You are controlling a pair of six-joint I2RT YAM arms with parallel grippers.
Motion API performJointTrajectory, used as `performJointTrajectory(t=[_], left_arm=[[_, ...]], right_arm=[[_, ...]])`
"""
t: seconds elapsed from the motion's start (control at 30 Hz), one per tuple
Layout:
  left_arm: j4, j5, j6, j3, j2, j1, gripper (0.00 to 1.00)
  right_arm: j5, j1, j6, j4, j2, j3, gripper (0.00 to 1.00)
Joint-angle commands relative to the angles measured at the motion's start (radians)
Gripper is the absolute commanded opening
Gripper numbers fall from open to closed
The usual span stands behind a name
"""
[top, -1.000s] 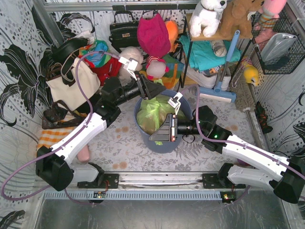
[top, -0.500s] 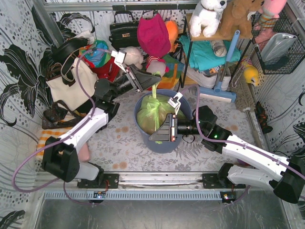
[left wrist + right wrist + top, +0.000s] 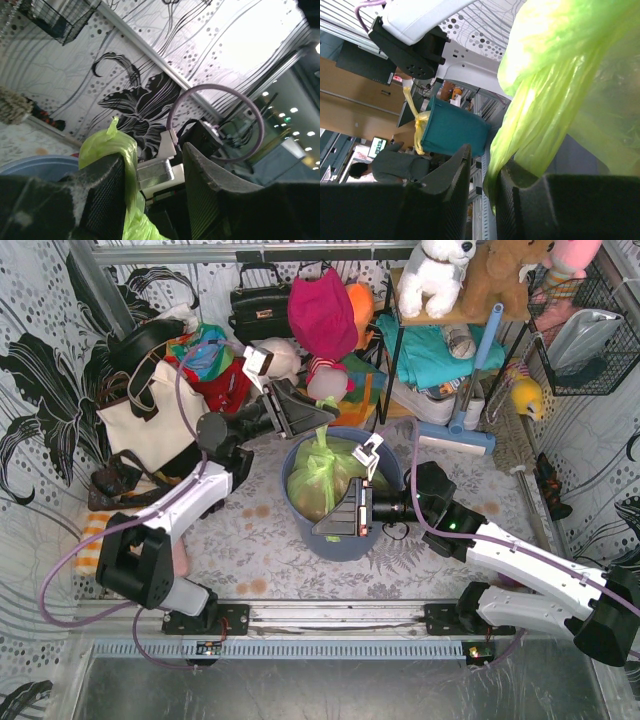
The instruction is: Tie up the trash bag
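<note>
Nearest the arm bases, the right tool reaches over the near rim of the bin. It is clenched on a strip of the bag: the right wrist view shows lime plastic running down into the narrow slot between its fingers.

The bag sits inside the round blue-grey bin in the middle of the bench, with its bunched green top showing above the rim.

From the top of the bag, another strip rises to the left tool, which hangs just beyond the bin's far rim. That tool is released, its fingers well apart. The strip lies against the inner face of one finger, and its crumpled end pokes up past the fingertip.

Behind the bin, clutter lines the back wall: a cream tote on the left, a black handbag, a magenta cloth and a white plush on a shelf.
</note>
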Motion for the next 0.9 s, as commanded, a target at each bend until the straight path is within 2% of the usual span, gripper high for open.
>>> performJointTrajectory(t=[0.0,0.07,0.13,0.4,0.6,0.87], left_arm=[[-0.26,0.071,0.237,-0.007,-0.108,0.003,0.53],[-0.401,0.069,0.329,-0.006,-0.135,0.002,0.54],[-0.438,0.069,0.349,-0.014,-0.144,0.0,0.54],[-0.277,0.083,0.235,0.0,-0.083,-0.037,0.55],[-0.275,0.057,0.226,0.038,-0.066,-0.045,0.44],[-0.323,0.007,0.24,0.144,-0.002,-0.04,0.44]], right_arm=[[0.006,0.004,-0.013,0.034,-0.02,-0.006,0.24],[0.007,0.004,-0.013,0.034,-0.019,-0.007,0.24],[0.005,0.005,-0.013,0.034,-0.015,-0.004,0.24],[-0.006,0.005,-0.012,0.037,-0.002,-0.004,0.24],[-0.018,0.006,-0.007,0.038,-0.011,-0.015,0.22],[-0.095,0.005,0.002,0.063,-0.027,-0.002,0.22]])
